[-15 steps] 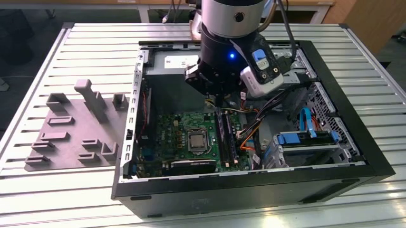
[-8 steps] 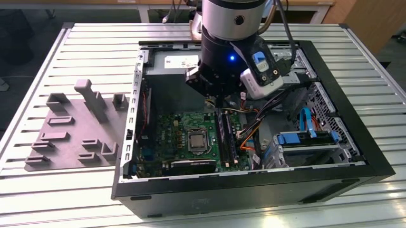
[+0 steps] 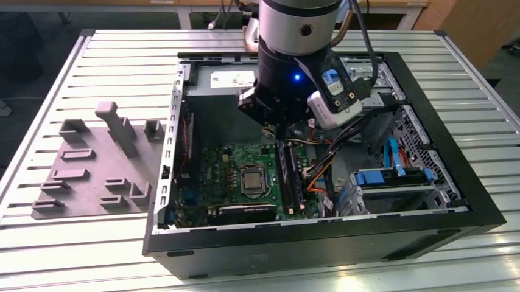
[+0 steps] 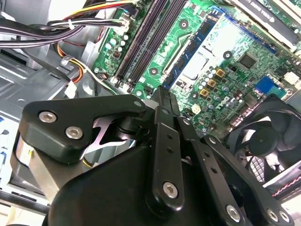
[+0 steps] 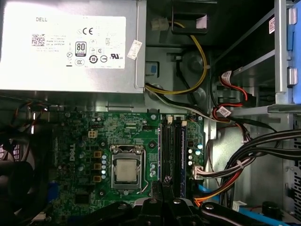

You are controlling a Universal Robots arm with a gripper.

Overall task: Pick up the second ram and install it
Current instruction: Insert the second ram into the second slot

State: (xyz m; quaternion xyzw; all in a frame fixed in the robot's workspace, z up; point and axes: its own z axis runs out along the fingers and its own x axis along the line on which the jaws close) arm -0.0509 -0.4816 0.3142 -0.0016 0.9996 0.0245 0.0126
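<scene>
My gripper [image 3: 272, 132] hangs inside the open computer case, just above the far end of the memory slots [image 3: 290, 179] on the green motherboard [image 3: 235, 164]. In both wrist views its black fingers [image 4: 162, 94] [image 5: 162, 181] are pressed together with the second ram between them. Long dark strips fill the slots [image 5: 171, 146] [image 4: 146, 37].
A grey moulded tray [image 3: 89, 164] with upright blocks lies at the exterior view's left of the case. Inside the case are the power supply [image 5: 70, 42], cable bundles [image 5: 254, 160], a blue drive bay [image 3: 390, 179], a fan [image 4: 268, 141] and the processor in its socket [image 5: 126, 172].
</scene>
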